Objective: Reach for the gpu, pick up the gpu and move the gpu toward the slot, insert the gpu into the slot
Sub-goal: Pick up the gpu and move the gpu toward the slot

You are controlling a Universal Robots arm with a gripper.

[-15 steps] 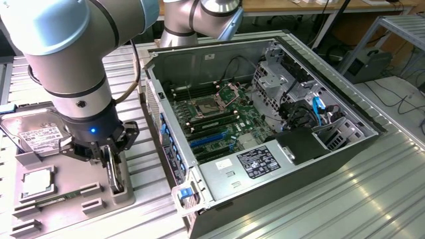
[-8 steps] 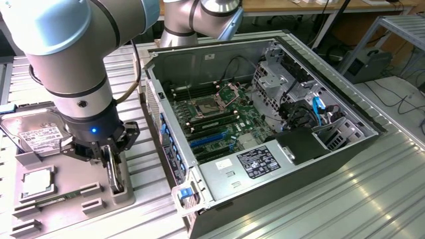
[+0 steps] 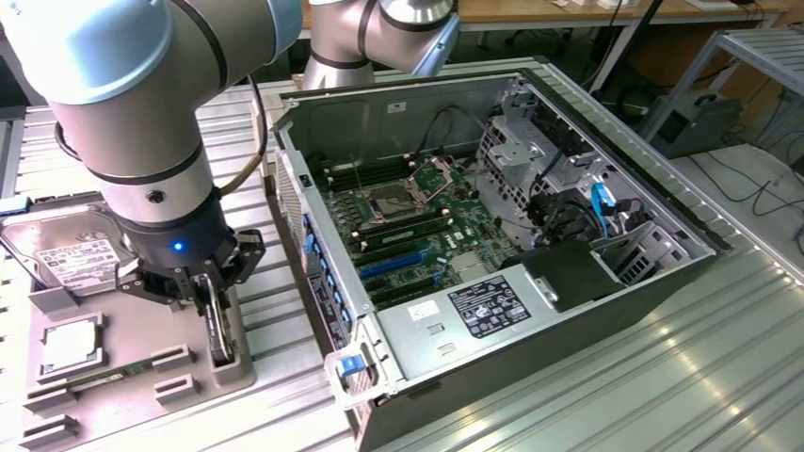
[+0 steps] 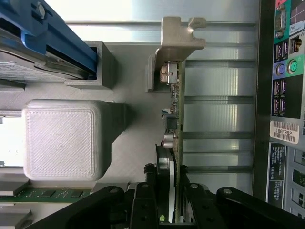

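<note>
Gpu [image 4: 174, 119] stands on edge in the grey holder [image 3: 188, 388] beside the computer case [image 3: 566, 377], the hand [image 3: 215, 315] astride it; whether it grips, I cannot tell.

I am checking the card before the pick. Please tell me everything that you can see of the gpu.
The gpu is a thin dark card with a green board edge and a silvery metal bracket at one end. It stands on edge in the grey holder tray beside the open computer case. The gripper straddles the middle part of the card.
</note>
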